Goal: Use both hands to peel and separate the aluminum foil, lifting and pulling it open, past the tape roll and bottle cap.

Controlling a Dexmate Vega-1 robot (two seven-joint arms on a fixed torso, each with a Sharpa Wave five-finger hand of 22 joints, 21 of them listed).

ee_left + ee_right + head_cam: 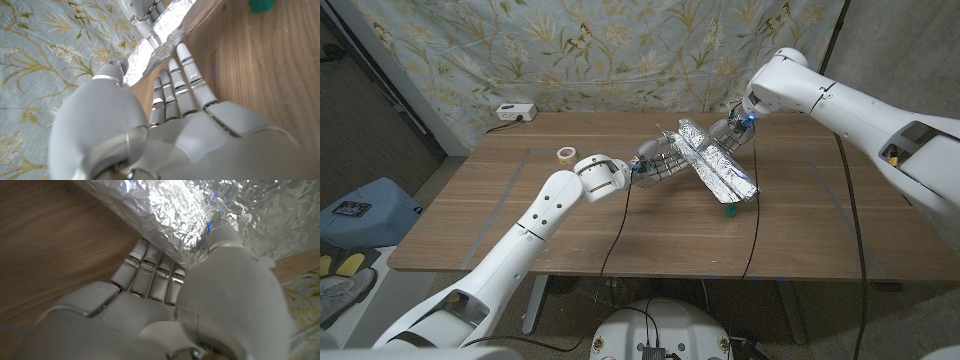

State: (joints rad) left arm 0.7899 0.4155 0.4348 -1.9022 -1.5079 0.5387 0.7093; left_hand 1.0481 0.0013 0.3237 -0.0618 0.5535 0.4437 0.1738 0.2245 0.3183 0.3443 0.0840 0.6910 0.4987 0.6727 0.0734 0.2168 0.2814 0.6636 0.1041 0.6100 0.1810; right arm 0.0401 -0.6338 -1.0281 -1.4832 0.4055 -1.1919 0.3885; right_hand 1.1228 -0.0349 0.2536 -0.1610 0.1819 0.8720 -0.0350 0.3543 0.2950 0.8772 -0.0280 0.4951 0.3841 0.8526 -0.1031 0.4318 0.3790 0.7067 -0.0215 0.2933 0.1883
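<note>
A wooden table (520,215) stands before a floral curtain (600,50), with a white power strip (513,112) at its far left edge. The foil (715,165), crinkled and silver, is held up right of centre, folded into a long ridge. The left hand (660,160) is part open at its left edge; the right hand (732,128) grips its upper right. A tape roll (566,154) lies upper left, and a green cap (730,211) sits below the foil.

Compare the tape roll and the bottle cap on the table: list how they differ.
The tape roll is pale cream, the bottle cap green. The tape roll is a ring with an open centre and looks bigger; the bottle cap is a small solid piece. The tape roll sits clear by the left forearm; the bottle cap lies just under the aluminum foil. Both rest on the wooden table.
</note>
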